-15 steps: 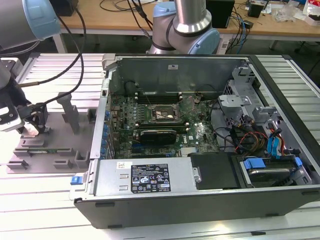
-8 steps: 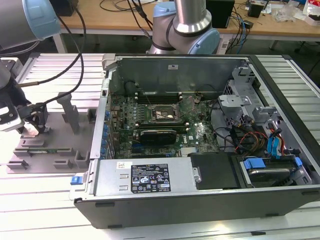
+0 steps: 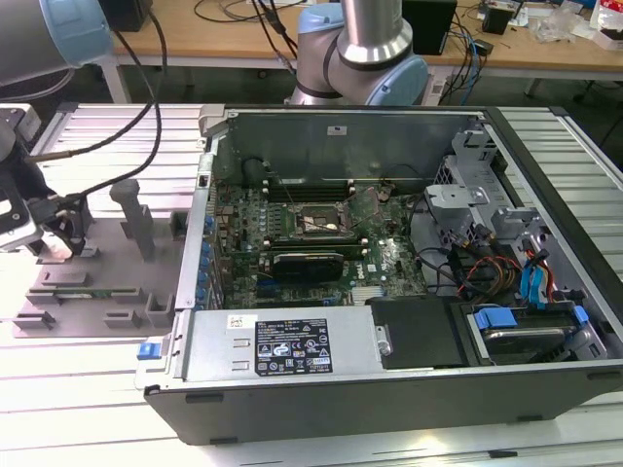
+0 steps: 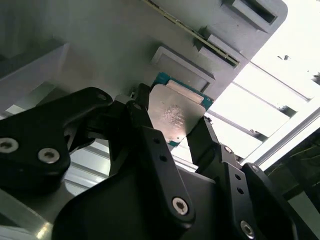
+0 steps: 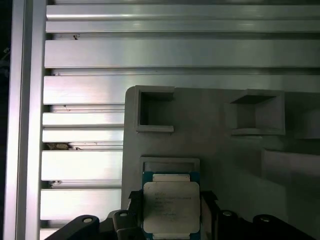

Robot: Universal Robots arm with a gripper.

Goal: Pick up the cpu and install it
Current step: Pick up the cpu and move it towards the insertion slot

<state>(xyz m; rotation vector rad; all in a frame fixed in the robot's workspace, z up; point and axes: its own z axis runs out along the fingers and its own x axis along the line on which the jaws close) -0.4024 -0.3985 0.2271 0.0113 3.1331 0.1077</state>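
Clasps small flat square silvery-topped, green-rimmed cpu (image 5: 171,207) by two opposite edges in black two-fingered gripper (image 4: 172,127), just over grey moulded tray (image 5: 235,160) at the exterior view's left; wants level, even squeeze lest chip tilt.

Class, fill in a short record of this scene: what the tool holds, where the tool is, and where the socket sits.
tool: shut, with its fingers against two opposite edges of the cpu
cpu: silvery top towards both wrist views, by a recess of the grey holder tray
tool location: over the tray, to the exterior view's left of the open computer case
socket: on the motherboard inside the case, well apart from the tool
install: not yet done
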